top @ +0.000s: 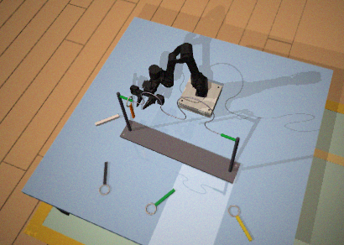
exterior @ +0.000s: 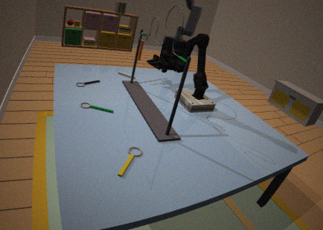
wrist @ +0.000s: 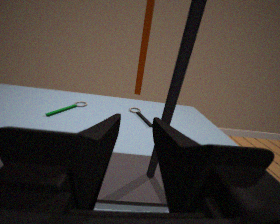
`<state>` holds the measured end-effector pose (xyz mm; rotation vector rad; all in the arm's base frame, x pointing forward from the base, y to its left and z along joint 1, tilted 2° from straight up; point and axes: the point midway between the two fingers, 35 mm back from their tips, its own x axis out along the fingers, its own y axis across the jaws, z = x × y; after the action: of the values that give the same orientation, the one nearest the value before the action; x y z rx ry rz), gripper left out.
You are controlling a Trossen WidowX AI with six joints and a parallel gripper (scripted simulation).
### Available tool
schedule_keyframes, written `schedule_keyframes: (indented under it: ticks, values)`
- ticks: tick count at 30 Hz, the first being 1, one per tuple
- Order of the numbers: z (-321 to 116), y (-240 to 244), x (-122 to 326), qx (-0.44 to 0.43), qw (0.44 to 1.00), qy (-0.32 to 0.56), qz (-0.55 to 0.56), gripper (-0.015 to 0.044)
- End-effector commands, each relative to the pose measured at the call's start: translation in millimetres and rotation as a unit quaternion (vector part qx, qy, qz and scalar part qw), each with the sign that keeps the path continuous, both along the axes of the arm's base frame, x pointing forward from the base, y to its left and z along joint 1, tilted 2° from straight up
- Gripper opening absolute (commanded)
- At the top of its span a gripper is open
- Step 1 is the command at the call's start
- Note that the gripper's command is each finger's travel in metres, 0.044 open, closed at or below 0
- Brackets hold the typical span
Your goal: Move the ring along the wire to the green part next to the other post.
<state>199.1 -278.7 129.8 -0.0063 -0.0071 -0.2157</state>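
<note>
The orange handle (top: 132, 111) (exterior: 140, 51) (wrist: 145, 47) hangs down from its ring, which is around the green wire part (top: 125, 98) beside the far post (top: 124, 112) (exterior: 135, 62) (wrist: 180, 75). The other green part (top: 228, 137) (exterior: 182, 58) is at the other post (top: 234, 154) (exterior: 179, 94). The thin grey wire (top: 173, 117) (exterior: 176, 5) curves between them. My gripper (top: 141, 106) (exterior: 150, 64) (wrist: 137, 119) is partly open and empty, beside the handle and apart from it. In the wrist view the handle's lower end shows above and beyond the fingertips. Small clearances to the wire are unclear.
The dark base plate (top: 180, 150) (exterior: 150, 109) joins the posts. A pale bar (top: 106, 120) (exterior: 126, 75) lies beyond the far post. Rings with black (top: 106, 173), green (top: 164, 197) and yellow (top: 243, 227) handles lie on the table. The wire arches near the arm.
</note>
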Motion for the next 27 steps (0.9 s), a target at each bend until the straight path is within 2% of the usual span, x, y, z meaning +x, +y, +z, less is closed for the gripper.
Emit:
schedule_keyframes:
  ticks: [1,27]
  values:
    - [27,-3,19,0.007,1.0,-0.013,-0.005,0.016]
    - [30,-12,47,0.007,1.0,-0.014,-0.005,0.016]
